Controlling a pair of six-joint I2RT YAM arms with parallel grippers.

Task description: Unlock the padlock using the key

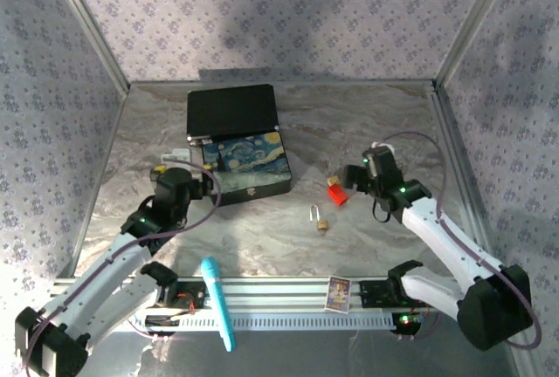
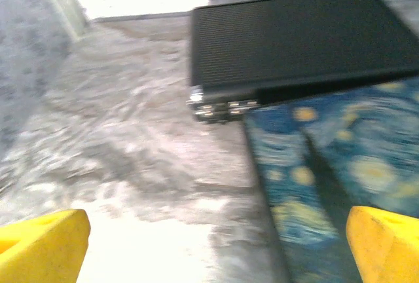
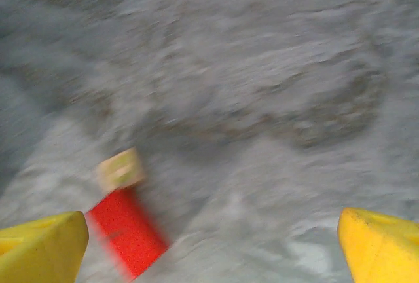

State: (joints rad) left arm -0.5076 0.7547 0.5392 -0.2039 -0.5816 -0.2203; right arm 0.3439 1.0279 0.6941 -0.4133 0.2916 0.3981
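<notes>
Two end effectors are in view, and both have their yellow fingers spread wide and hold nothing. The right end effector point(image 1: 348, 176) sits right of centre in the overhead view, just beside one key point(image 1: 337, 192). In the right wrist view this end effector point(image 3: 211, 247) is released, with one finger point(image 3: 40, 249) in the lower left corner and the other in the lower right. The key point(image 3: 127, 230) lies on the counter point(image 3: 262, 86) at the lower left, just beside the left finger. Its red head is blurred, and one small tan piece point(image 3: 120, 168) touches its upper end.

One padlock point(image 1: 321, 222) lies on the counter point(image 1: 384, 124) just below the middle of the overhead view. It is near the key but apart from it, with its thin shackle pointing toward the top of the frame. Neither end effector touches it.

The left end effector point(image 1: 177, 167) is at the left of centre, just beside one painted box point(image 1: 249, 163), whose black lid point(image 1: 231, 111) stands open. In the left wrist view this end effector point(image 2: 213, 250) is also released. The box point(image 2: 340, 165) fills the right side there, and the lid point(image 2: 301, 40) lies across the upper right.

One teal pen point(image 1: 218, 303) rests at the bottom centre, across the metal rail point(image 1: 279, 290). One small card point(image 1: 338, 292) sits on that rail to its right.
</notes>
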